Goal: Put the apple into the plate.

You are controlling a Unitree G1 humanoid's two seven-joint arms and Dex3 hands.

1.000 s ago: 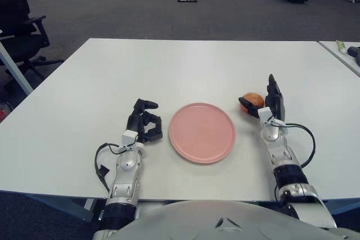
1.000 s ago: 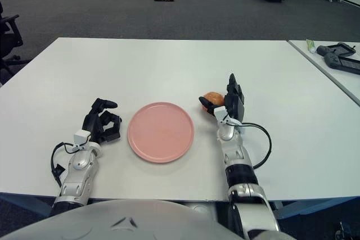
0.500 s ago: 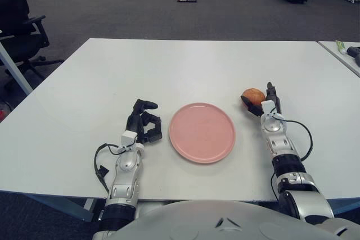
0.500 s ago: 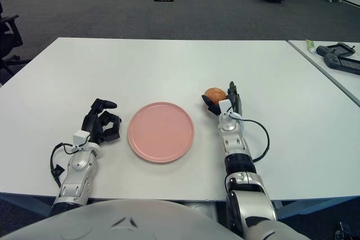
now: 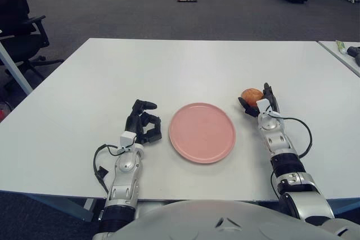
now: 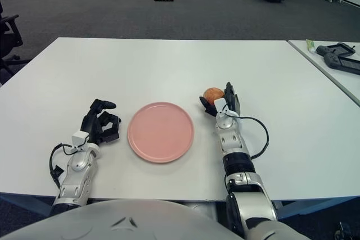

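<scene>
While the plate (image 5: 202,132) lies bare on the table (image 5: 185,66), we take it as our landmark for everything else. The apple (image 5: 251,95) sits just off the plate's right rim, a little beyond its far edge, and well clear of the pink surface. Our right hand (image 5: 260,105) is at the apple: dark fingers (image 5: 246,107) reach round its near and left side, and another stands up on its right, so the fruit sits between them. We judge this a grasp not yet begun to close, the fingers still spread; whether the apple rests on the table or is raised a little, we cannot tell from either eye.

Our left hand (image 5: 143,126) shows just off the plate's left rim, fingers curled in on themselves and holding nothing. It has no part in the work.

As for progress, we reckon the task is in its first half. The reach to the apple is done and the fingers are around it. What is left is the closing of the fingers, the lift, a short carry leftward over the plate's right rim, a lowering onto the pink middle, and the release. Nothing stands between apple and plate, so the carry looks unobstructed.
</scene>
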